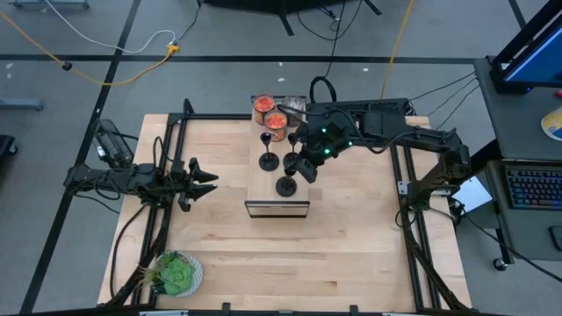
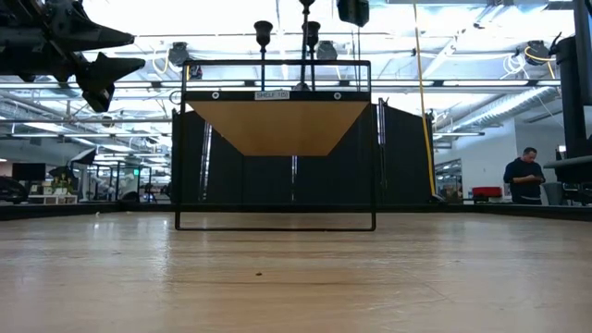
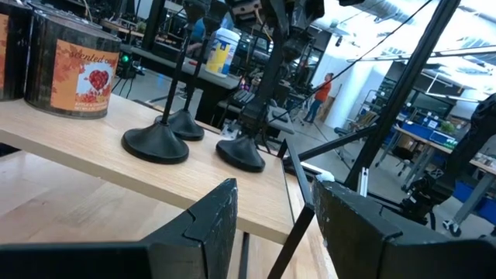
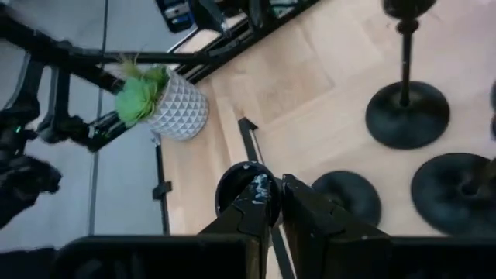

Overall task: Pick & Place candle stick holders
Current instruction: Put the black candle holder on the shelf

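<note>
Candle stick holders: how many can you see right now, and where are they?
3, all on the shelf top: one nearest the jars, one beside it, one near the front edge under the right gripper.

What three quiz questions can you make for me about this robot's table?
1. Pick one: how many black round-based metal candle stick holders show at the light wooden shelf with the black frame? A two, B three, C five.
2. True or false: the left end effector is holding a candle stick holder.
3. Fill the gap: the leafy green plant in a white patterned pot stands on the ____ arm's side of the table.

Key: 1 B. 2 False, it is open and apart from the shelf. 3 left.
</note>
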Action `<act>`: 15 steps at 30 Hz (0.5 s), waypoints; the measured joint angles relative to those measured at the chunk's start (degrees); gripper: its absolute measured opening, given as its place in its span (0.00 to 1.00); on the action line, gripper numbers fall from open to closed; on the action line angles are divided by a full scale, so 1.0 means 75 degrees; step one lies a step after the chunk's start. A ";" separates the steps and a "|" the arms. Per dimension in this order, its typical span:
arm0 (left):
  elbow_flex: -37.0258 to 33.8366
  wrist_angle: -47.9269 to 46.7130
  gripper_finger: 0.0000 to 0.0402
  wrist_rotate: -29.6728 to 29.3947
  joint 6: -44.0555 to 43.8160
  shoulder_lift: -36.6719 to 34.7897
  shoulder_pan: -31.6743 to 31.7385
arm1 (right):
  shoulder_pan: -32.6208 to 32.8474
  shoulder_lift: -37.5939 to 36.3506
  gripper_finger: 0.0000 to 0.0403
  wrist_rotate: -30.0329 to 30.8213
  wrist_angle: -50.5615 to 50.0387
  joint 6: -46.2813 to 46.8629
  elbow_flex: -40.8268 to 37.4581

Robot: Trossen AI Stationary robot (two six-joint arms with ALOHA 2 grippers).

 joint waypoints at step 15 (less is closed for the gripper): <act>0.0000 0.0003 0.44 0.0002 0.0002 0.0002 0.0000 | -0.0020 0.0119 0.05 -0.0095 0.0559 -0.0140 0.0000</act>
